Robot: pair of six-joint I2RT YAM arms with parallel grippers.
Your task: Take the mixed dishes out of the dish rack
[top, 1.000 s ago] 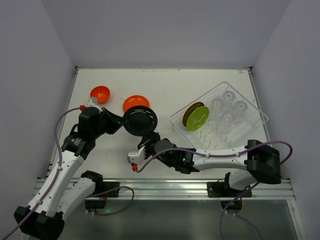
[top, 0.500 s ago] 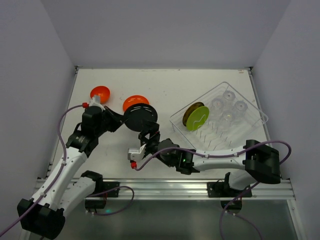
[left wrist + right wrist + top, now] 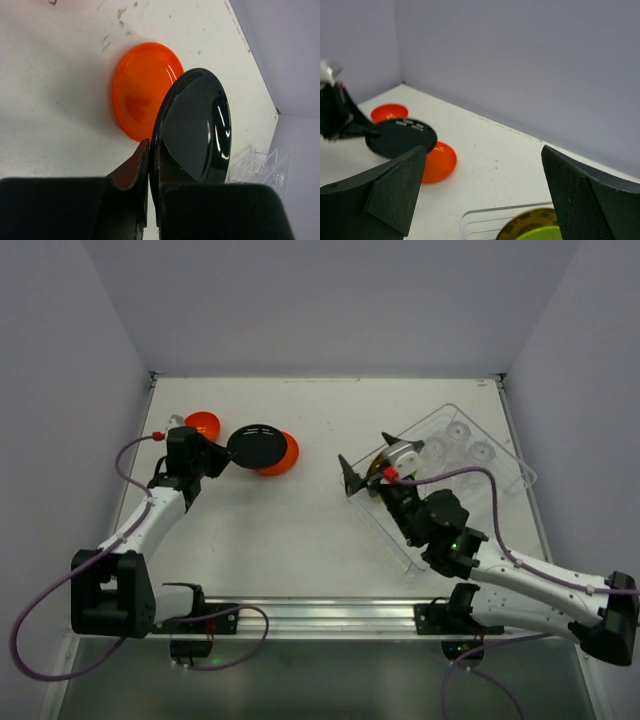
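My left gripper (image 3: 218, 456) is shut on the rim of the dark plate (image 3: 257, 447), holding it tilted just above the orange plate (image 3: 284, 455) that lies on the table. In the left wrist view both fingers (image 3: 142, 160) pinch the dark plate (image 3: 195, 130) in front of the orange plate (image 3: 140, 95). The orange-red bowl (image 3: 203, 424) sits behind that gripper. My right gripper (image 3: 362, 476) is open and empty over the left end of the dish rack (image 3: 497, 441). The rack holds the brown-yellow plate (image 3: 530, 220), the lime green plate (image 3: 551, 234) and clear cups (image 3: 460, 430).
The right arm lies across the near side of the rack. Grey walls close the table at the back and on both sides. The metal rail with the arm bases (image 3: 330, 612) runs along the near edge.
My right gripper let go of the dark plate, opened and swung right to the rack. The left gripper carried the plate back and left, over the orange plate.
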